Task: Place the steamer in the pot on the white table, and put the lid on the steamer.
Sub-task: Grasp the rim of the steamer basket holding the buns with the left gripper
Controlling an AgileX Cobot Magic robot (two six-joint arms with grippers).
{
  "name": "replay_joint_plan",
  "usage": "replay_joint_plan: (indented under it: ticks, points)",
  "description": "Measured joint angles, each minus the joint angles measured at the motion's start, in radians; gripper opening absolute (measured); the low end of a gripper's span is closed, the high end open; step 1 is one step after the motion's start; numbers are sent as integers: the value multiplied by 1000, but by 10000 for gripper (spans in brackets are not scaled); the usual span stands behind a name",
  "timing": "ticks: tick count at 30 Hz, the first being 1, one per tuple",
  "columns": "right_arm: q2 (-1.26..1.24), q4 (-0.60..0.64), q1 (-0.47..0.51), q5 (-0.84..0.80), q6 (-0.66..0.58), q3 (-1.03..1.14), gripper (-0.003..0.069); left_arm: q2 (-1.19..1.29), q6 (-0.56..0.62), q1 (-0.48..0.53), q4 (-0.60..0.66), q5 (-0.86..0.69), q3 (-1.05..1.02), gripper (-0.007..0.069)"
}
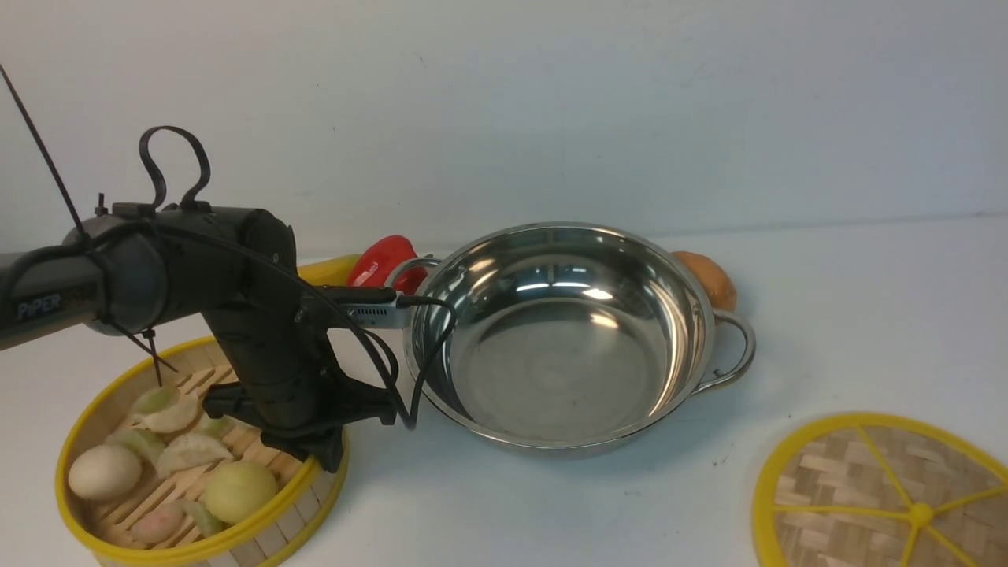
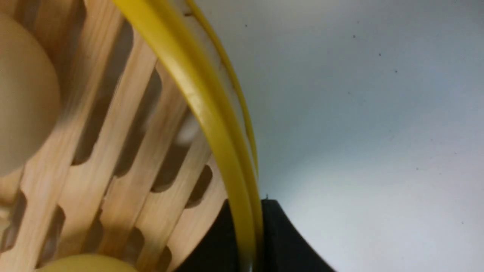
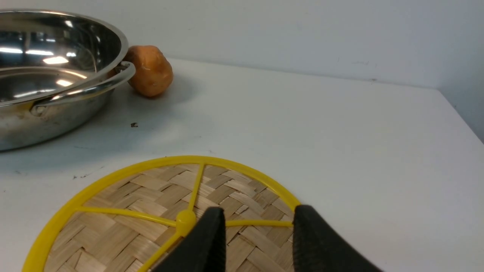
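White table (image 2: pixel 359 113), left gripper (image 2: pixel 249 230) seemingly clamping steamer (image 2: pixel 113 132), clear only wrist-side

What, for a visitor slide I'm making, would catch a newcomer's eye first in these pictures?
The big shiny steel pot in the middle of the white table, empty, draws the eye first. To its left, the black left hand grips the rim of a yellow-rimmed bamboo steamer holding buns and dumplings. The woven lid lies flat at the near right.
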State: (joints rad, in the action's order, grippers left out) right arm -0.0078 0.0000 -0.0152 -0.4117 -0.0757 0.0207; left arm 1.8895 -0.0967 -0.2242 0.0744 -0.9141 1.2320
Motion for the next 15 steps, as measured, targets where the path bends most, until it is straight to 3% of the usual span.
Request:
replay_joint_plan:
  ticks: [15]
  points:
    - [0, 0, 0, 0, 0, 0, 241, 0, -14, 0, 4, -30, 0, 31]
